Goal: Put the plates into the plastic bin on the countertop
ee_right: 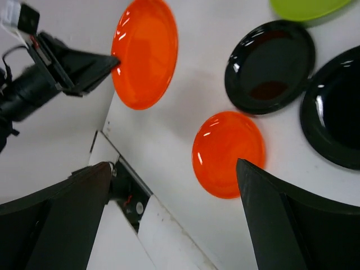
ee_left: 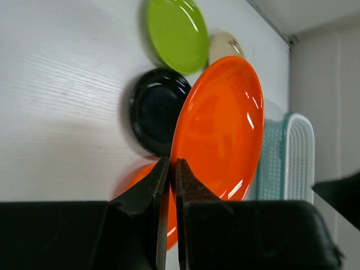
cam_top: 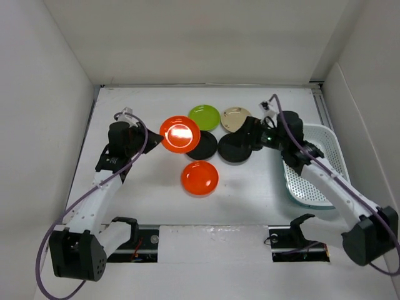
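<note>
A: What is the bench like?
B: A flat white countertop, with white walls on the left, far and right sides.
A: Room to move?
B: Open surface along the left and near edges. The bin sits against the right edge.
A: Count the plates.
B: Six in view. The green plate and the beige plate lie nearest the far edge. Two black plates are just in front of them, and one orange plate lies flat, nearer the near edge.
A: The sixth?
B: The other orange plate. The left gripper pinches its rim and holds it tilted, left of centre. The right gripper hangs by the black plate nearer the bin, fingers spread wide, holding nothing.
</note>
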Controlling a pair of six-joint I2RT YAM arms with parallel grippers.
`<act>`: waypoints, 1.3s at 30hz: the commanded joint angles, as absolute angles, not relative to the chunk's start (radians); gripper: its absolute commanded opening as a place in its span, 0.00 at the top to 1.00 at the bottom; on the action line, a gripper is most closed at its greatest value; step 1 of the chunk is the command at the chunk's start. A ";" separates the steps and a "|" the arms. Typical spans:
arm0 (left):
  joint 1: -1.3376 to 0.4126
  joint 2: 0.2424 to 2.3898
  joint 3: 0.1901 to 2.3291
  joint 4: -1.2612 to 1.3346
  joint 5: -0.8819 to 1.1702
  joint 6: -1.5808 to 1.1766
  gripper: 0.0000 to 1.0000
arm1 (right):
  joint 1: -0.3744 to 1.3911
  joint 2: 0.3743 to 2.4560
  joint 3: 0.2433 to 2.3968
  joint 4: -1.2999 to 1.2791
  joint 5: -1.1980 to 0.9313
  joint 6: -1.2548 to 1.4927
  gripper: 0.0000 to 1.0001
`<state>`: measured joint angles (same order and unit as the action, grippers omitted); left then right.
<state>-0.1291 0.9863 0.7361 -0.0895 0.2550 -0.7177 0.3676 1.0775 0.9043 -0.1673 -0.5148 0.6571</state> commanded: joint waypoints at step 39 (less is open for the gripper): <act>-0.280 1.491 0.877 0.180 0.269 -0.703 0.00 | -0.351 0.798 0.663 -0.396 0.179 0.925 1.00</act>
